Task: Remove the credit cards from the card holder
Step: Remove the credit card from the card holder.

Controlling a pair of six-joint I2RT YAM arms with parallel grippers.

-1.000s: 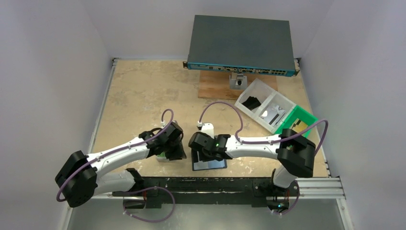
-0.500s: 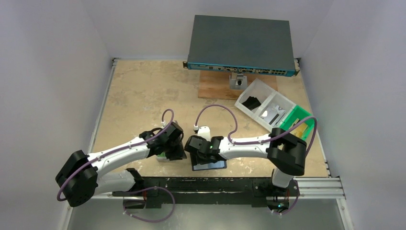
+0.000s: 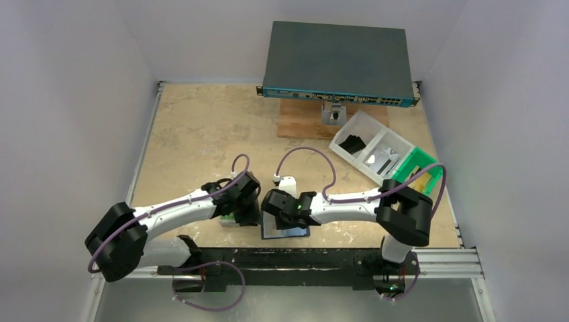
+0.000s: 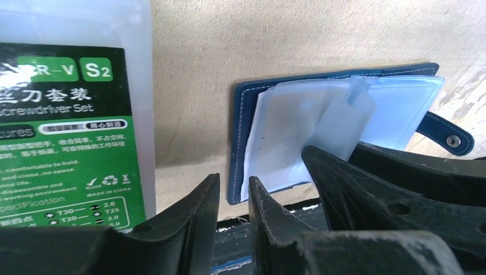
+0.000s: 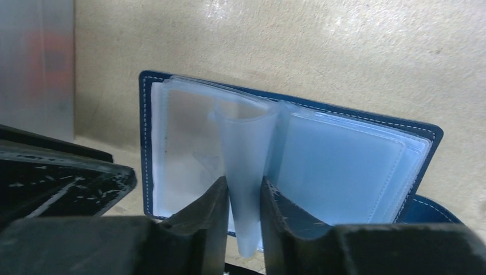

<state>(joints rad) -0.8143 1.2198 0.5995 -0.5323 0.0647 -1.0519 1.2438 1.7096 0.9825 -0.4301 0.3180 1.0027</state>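
Observation:
The card holder (image 3: pixel 287 232) lies open on the table near the front edge, a navy-blue wallet (image 5: pixel 349 154) with light-blue translucent sleeves. My right gripper (image 5: pixel 245 184) is shut on one sleeve (image 5: pixel 247 143), which stands up from the spine (image 4: pixel 344 117). My left gripper (image 4: pixel 234 182) hovers at the holder's left edge (image 4: pixel 238 143), its fingers a narrow gap apart with nothing between them. In the top view the left gripper (image 3: pixel 246 213) and right gripper (image 3: pixel 276 212) sit close together over the holder. No credit cards show; the sleeves look empty or too cloudy to tell.
A clear case with a green screwdriver-set label (image 4: pixel 69 126) lies just left of the holder (image 3: pixel 230 220). A network switch (image 3: pixel 335 64) on a wooden board (image 3: pixel 302 122) stands at the back. A clear bin (image 3: pixel 369 147) and green bin (image 3: pixel 421 168) are at the right. The metal rail (image 3: pixel 302 258) runs along the front.
My right gripper has lowered slightly over the holder and closed on a sleeve. The holder has shifted slightly left. My left gripper has barely moved.

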